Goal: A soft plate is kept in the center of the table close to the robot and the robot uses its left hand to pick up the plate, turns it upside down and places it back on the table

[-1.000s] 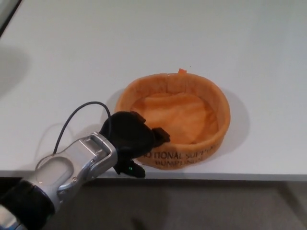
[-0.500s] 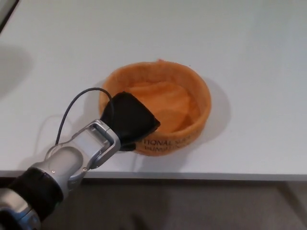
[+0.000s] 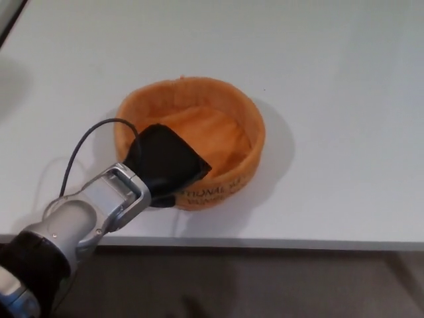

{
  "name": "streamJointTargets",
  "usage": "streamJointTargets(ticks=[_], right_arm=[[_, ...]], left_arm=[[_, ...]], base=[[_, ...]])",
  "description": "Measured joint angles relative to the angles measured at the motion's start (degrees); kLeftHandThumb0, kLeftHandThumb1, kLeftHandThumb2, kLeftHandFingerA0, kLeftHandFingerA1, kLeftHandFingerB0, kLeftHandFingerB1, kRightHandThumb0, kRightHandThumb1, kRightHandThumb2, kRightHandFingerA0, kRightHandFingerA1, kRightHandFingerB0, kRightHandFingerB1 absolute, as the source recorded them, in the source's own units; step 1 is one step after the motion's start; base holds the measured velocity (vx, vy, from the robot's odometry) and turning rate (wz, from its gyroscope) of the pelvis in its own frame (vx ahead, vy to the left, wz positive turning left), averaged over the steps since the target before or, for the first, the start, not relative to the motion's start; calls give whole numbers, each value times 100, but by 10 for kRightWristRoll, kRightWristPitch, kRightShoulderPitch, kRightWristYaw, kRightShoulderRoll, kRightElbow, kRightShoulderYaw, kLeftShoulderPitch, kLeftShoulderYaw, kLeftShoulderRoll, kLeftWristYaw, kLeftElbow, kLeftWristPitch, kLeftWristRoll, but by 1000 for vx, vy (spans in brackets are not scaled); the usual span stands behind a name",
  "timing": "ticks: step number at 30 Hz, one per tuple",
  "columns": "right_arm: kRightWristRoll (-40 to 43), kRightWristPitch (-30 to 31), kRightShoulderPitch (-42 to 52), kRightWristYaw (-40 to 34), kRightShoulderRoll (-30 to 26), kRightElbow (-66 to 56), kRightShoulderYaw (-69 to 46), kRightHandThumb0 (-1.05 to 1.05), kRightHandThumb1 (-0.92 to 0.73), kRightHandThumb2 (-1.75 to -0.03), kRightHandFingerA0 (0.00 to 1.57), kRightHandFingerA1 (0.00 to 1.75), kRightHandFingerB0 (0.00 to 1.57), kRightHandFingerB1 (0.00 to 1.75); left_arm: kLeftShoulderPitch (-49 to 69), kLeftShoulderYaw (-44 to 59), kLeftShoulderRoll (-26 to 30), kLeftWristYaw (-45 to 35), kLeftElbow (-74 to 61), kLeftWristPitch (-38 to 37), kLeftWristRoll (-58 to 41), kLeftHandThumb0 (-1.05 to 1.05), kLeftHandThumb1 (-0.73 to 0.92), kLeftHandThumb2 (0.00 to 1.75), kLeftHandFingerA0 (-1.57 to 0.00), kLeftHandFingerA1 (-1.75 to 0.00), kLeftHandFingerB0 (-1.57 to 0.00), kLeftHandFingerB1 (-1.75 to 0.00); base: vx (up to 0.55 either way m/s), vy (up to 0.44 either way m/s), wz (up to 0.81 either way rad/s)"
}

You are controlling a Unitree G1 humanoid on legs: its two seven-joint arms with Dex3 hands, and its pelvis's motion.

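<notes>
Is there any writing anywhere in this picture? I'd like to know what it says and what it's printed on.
"TIONAL S": dark capitals on the near outer wall of the soft orange fabric plate; the start is hidden behind the black robot hand and the end curves out of sight.
A second line beneath it on the same wall: too blurred and cut off to read.
No other words, numbers or signs show, on the white table or on the silver forearm.
</notes>
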Motion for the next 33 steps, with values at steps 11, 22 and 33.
streamJointTargets(ticks=[11,22,33], right_arm=[[0,0,-7,0,0,0,0,-79,-89,-68,40,42,26,31],[0,0,-8,0,0,0,0,-78,-90,-68,45,39,25,30],[0,0,-8,0,0,0,0,-78,-89,-68,45,41,23,32]], left_arm=[[40,103,-100,-105,-65,38,-101,-33,64,56,-80,-175,-66,-175],[79,174,-156,-217,-126,94,-203,-33,60,59,-87,-175,-67,-175],[88,254,-221,-305,-171,173,-323,-33,58,62,-96,-175,-75,-175]], base=[[0,0,0],[0,0,0],[0,0,0]])
